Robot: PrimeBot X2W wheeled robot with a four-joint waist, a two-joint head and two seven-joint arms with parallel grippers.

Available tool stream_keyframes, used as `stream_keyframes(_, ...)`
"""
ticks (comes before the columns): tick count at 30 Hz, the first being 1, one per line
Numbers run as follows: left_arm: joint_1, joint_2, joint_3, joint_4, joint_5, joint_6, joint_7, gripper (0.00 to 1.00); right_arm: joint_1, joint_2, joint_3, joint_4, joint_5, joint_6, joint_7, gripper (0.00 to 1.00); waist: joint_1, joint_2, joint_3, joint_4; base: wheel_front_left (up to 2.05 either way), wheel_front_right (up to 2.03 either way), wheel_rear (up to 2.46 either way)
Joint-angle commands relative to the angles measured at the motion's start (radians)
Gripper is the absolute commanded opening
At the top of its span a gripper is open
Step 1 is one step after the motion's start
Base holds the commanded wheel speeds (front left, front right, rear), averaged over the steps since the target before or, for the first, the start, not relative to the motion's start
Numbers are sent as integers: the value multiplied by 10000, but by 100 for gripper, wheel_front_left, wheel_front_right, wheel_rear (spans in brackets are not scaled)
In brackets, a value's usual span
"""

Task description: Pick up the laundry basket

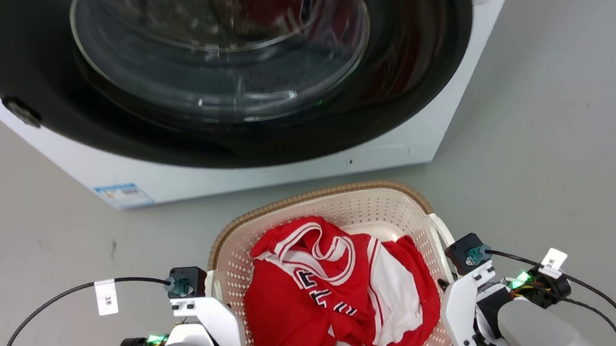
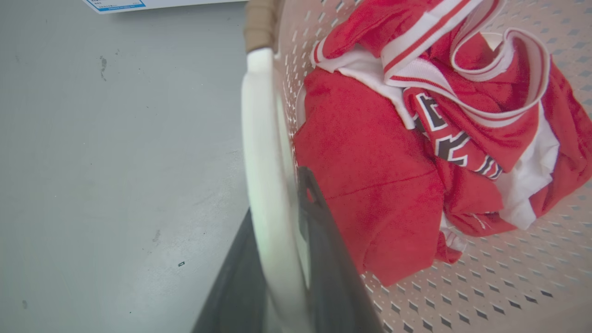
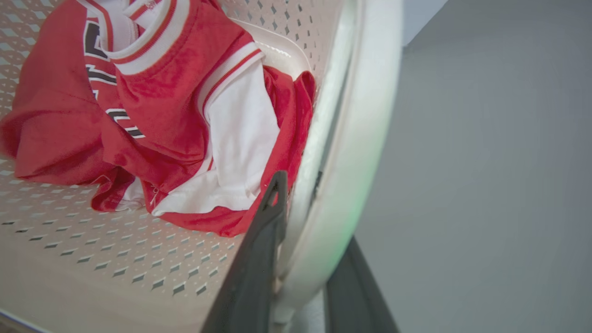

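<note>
Saw one white washer (image 1: 184, 182), its blue sticker (image 1: 122, 195) too small to read. Found one basket (image 1: 316, 195) on the grey floor (image 1: 565, 142) just before it, holding one red-and-white jersey (image 1: 310, 308). Counted two grippers: left gripper (image 2: 277, 203) clamped on the left handle (image 2: 259, 138), right gripper (image 3: 314, 208) on the right handle (image 3: 365, 115). Read "3米" on the left cable tag (image 1: 106, 297), one of two.

Frame edges crop the washer (image 1: 285, 172) and the laundry basket (image 1: 321, 195).

Your head camera looks down on the laundry basket (image 1: 368, 208); both wrist cameras hug its sides, apparently sharing the jersey (image 1: 319, 290).
</note>
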Motion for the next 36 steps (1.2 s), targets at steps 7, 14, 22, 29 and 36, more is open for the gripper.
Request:
stream_keyframes(7, 221, 198, -677, -365, -728, -22, 619, 0, 315, 86, 874, 10, 769, 71, 503, 0, 2, -1, -1144, -238, 0, 0, 0)
stream_keyframes(14, 454, 344, -1228, -560, -1304, -22, 1209, 0, 521, 86, 1418, -3, 1388, 82, 953, 0, 2, -1, -1831, -323, 0, 0, 0)
stream_keyframes(22, 639, 568, -1958, -782, -1928, -27, 1780, 0, 613, 85, 1992, 73, 2099, 82, 1429, 0, 2, -1, -2551, -370, 0, 0, 0)
stream_keyframes(29, 688, 698, -2459, -862, -2409, -29, 2051, 0, 624, 82, 2376, 198, 2514, 82, 1608, 0, 2, -1, -2854, -411, 0, 0, 0)
stream_keyframes(36, 640, 781, -3051, -834, -2971, -29, 2528, 0, 597, 76, 2736, 315, 3019, 81, 1956, 0, 2, -1, -3063, -444, 0, 0, 0)
